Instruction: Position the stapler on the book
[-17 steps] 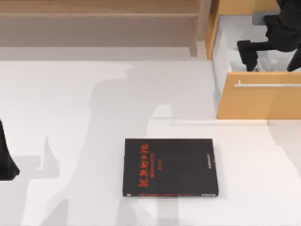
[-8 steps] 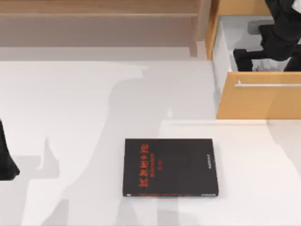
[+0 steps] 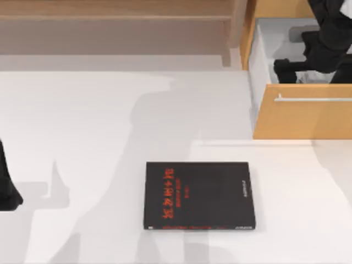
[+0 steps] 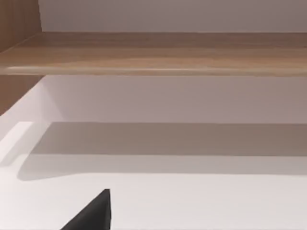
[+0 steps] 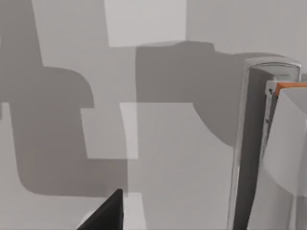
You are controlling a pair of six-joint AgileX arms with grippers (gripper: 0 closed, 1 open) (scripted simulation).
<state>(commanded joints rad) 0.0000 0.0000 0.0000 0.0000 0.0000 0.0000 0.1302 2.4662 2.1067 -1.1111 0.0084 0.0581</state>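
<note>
The book lies flat on the white table, in the front middle, black with red characters on its cover. My right gripper hangs over the open drawer at the back right, far from the book. In the right wrist view a pale grey-white bar with an orange bit, the stapler, stands at the right edge, well apart from the one black finger in view. I cannot tell whether it is held. My left gripper is parked at the table's left edge.
The drawer has a wooden front with a metal handle and juts onto the table's back right. A low wooden shelf runs along the back. Bare white table surrounds the book.
The right arm has shifted a little to the left and toward the front over the drawer. The book and the left arm have not moved.
</note>
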